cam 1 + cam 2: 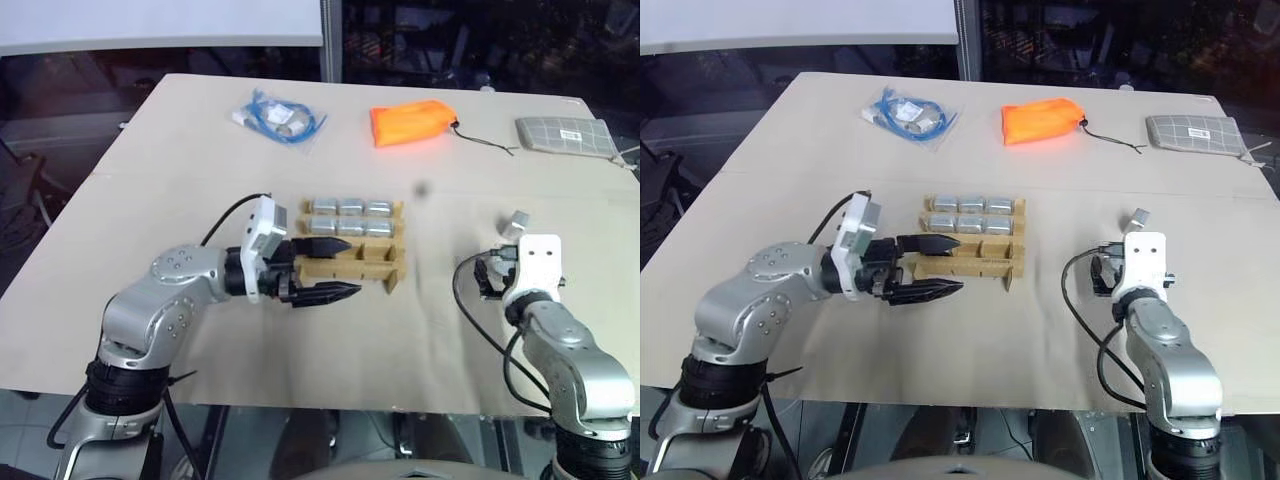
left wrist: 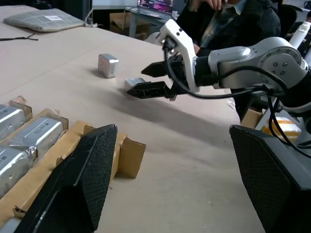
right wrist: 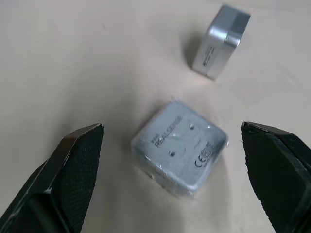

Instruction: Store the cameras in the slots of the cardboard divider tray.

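Brown cardboard divider tray [image 1: 355, 245] is sitting mid-desk on the beige desk [image 1: 150, 200]. Its far two rows are each holding three silver-grey boxy cameras [image 1: 350, 207]; the near row is reading as empty, so three slots appear left to fill.

Left pincer [image 1: 338, 268] is hovering just beside the tray's near-left corner, pointing right, fingers spread apart and gripping nothing. Judgement: it is waiting close to the open row so it can steady the tray or take a handover.

Right pincer [image 3: 172, 170] is hanging over the right side of the desk, black fingers standing wide, straddling a plastic-wrapped silver-grey camera [image 3: 181, 151] lying flat, label side up. No contact yet. A second silver-grey camera [image 3: 219, 41] is standing on edge just beyond it, farther from the robot, apart from the first.

Judgement: the wide straddle is centring the block before closing; the wrap may make the grip slippery.

Far edge, untouched: clear bag of blue cable [image 1: 280, 117], orange fabric pouch [image 1: 410, 124], grey checked pouch [image 1: 565, 135].
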Motion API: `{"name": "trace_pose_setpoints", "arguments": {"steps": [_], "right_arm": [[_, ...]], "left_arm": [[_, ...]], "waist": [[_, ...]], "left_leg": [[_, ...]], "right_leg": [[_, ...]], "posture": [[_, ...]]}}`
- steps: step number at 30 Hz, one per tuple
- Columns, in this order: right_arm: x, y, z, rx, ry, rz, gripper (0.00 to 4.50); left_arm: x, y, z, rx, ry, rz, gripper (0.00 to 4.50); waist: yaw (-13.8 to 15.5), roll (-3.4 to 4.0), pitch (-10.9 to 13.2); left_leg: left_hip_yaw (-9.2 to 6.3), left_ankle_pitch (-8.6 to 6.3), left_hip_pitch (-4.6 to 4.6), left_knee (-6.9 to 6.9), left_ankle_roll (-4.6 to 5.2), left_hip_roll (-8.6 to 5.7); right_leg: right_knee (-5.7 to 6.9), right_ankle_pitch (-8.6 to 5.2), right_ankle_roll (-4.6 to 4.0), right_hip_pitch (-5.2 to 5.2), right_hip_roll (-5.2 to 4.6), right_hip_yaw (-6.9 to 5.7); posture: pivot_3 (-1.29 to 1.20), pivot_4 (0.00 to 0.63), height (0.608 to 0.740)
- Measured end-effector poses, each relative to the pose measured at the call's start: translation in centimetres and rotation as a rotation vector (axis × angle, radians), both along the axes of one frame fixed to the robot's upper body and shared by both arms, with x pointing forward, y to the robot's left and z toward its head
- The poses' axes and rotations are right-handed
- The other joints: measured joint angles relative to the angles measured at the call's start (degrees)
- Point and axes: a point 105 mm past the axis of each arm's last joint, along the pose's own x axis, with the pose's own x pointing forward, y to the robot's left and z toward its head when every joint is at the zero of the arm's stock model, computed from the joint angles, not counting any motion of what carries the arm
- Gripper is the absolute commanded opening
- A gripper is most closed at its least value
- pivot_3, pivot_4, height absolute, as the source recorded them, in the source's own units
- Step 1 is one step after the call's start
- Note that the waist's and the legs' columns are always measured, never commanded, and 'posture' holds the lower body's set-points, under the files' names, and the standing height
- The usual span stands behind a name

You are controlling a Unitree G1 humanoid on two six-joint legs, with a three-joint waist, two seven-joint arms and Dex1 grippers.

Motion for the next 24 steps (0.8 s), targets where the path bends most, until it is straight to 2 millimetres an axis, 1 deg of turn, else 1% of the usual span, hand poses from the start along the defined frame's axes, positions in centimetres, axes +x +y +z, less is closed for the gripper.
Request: {"name": "trace_pose_setpoints", "arguments": {"steps": [7, 12, 18, 21, 22, 23, 24], "right_arm": [[0.29, 0.11, -0.04, -0.011, 0.039, -0.088, 4.50], [0.54, 0.92, -0.30, 0.064, 0.052, -0.116, 4.50], [0.21, 0.27, -0.81, 0.101, 0.081, -0.167, 4.50], [0.20, 0.27, -0.81, 0.104, 0.081, -0.165, 3.72], [0.20, 0.27, -0.82, 0.104, 0.081, -0.164, 3.33], [0.20, 0.27, -0.82, 0.105, 0.081, -0.164, 2.84], [0.20, 0.26, -0.82, 0.106, 0.081, -0.164, 2.50]], "left_arm": [[-0.06, 0.07, -0.08, -0.001, -0.004, 0.001, 3.85], [-0.10, 0.05, -0.06, -0.001, -0.008, -0.003, 3.85], [-0.14, 0.13, 0.00, 0.004, -0.016, -0.008, 3.85], [-0.18, 0.16, 0.00, 0.006, -0.017, -0.012, 3.90], [-0.18, 0.16, -0.01, 0.007, -0.017, -0.012, 3.90], [-0.19, 0.15, -0.02, 0.007, -0.016, -0.013, 3.90], [-0.19, 0.13, -0.03, 0.007, -0.016, -0.014, 3.90]], "waist": [[-0.1, 0.01, 0.0], [-0.6, 0.01, 0.0], [-1.1, 0.01, 0.0], [-1.3, 0.02, 0.0], [-1.3, 0.02, 0.0], [-1.3, 0.02, 0.0], [-1.3, 0.02, 0.0]], "left_leg": [[0.01, 0.00, 0.00, -0.02, 0.00, 0.00], [0.01, 0.00, 0.01, -0.05, 0.00, 0.00], [0.01, 0.00, 0.00, -0.07, 0.00, -0.01], [0.00, -0.01, 0.01, -0.09, 0.01, -0.01], [0.00, -0.01, 0.01, -0.09, 0.01, -0.01], [0.00, -0.01, 0.01, -0.09, 0.01, -0.01], [0.01, -0.01, 0.01, -0.09, 0.01, -0.01]], "right_leg": [[-0.01, 0.00, 0.00, -0.01, 0.00, 0.00], [0.00, 0.00, 0.00, -0.02, 0.01, 0.00], [-0.02, 0.00, 0.00, -0.02, -0.01, -0.01], [-0.02, 0.00, 0.00, -0.02, 0.00, -0.01], [-0.02, 0.00, 0.00, -0.02, 0.00, -0.01], [-0.02, 0.00, 0.00, -0.02, -0.01, -0.01], [-0.03, 0.00, 0.00, -0.02, -0.01, 0.00]], "posture": [[0.00, 0.150, 0.740], [0.00, 0.150, 0.740], [0.00, 0.150, 0.740], [0.00, 0.150, 0.740], [0.00, 0.150, 0.740], [0.00, 0.150, 0.740], [0.00, 0.150, 0.740]]}}
